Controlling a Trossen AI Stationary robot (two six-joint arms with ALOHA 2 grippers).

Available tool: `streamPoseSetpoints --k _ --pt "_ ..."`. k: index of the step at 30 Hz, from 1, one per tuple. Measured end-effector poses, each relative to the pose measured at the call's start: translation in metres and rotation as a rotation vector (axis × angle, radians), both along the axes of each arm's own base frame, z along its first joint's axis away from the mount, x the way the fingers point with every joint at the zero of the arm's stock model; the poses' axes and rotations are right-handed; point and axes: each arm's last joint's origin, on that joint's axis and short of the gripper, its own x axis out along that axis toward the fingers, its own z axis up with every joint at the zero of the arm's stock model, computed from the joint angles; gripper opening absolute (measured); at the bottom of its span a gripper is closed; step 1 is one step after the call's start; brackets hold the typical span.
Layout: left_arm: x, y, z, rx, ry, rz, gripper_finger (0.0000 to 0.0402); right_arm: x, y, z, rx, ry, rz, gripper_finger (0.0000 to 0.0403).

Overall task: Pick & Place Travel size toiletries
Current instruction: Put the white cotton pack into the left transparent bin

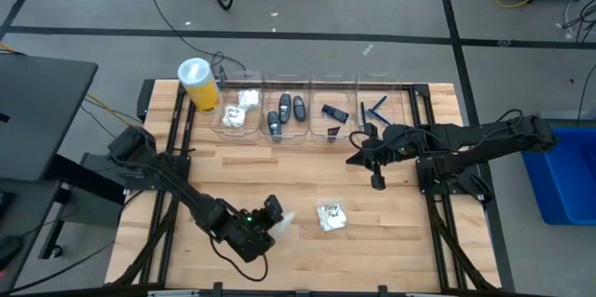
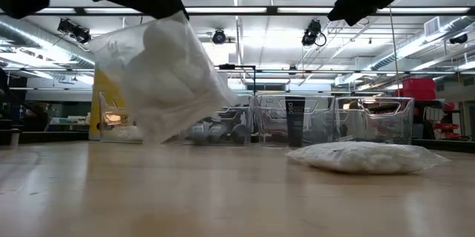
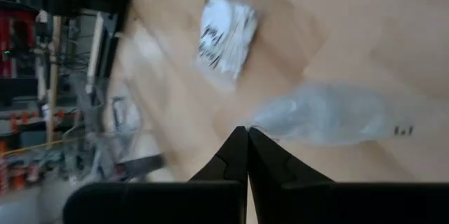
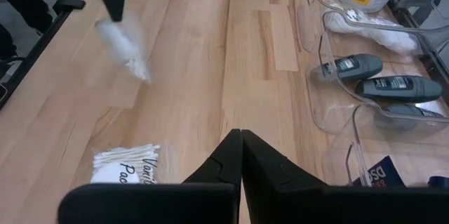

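Observation:
My left gripper [image 1: 277, 215] is over the table's near middle, shut on a small clear packet with white filling [image 2: 167, 77], which hangs off the wood. A second white packet [image 1: 330, 215] lies flat on the table just to its right, also seen as the printed packet [image 3: 226, 34]. My right gripper [image 1: 378, 183] hangs shut and holds nothing above the table's right middle, near the bins. Clear bins along the far edge hold white packets [image 1: 239, 109], dark grey pieces [image 1: 285, 114], a dark rectangular piece [image 1: 334, 112] and blue razors [image 1: 375, 108]. My left gripper pinches the clear packet by its end edge [image 3: 263, 121] between the two shut fingertips. The fingers slant down from the table's near left. The packet hangs tilted below and beyond the fingers, its lower end [image 2: 152, 134] clear of the table.
A tall yellow cylinder with a white lid [image 1: 198, 83] stands at the far left beside the bins. The bins' clear walls [image 4: 330, 76] rise along the far edge. Bare wood [image 1: 242, 171] lies between the bins and my left gripper.

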Motion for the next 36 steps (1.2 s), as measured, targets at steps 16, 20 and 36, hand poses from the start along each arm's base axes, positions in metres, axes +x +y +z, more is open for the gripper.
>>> streamPoseSetpoints --k 16,20,36 --pt "-0.001 0.043 0.038 0.09 -0.047 0.078 0.0003 0.0 0.0 0.001 0.038 -0.006 -0.026 0.0008" --pt "-0.002 0.051 0.048 0.058 -0.063 0.083 0.0005 0.0 0.0 0.001 0.044 -0.005 -0.03 0.0007" --pt "-0.025 0.13 0.103 0.242 -0.095 0.231 0.0004 0.0 0.0 0.001 0.045 -0.005 -0.031 0.0007"
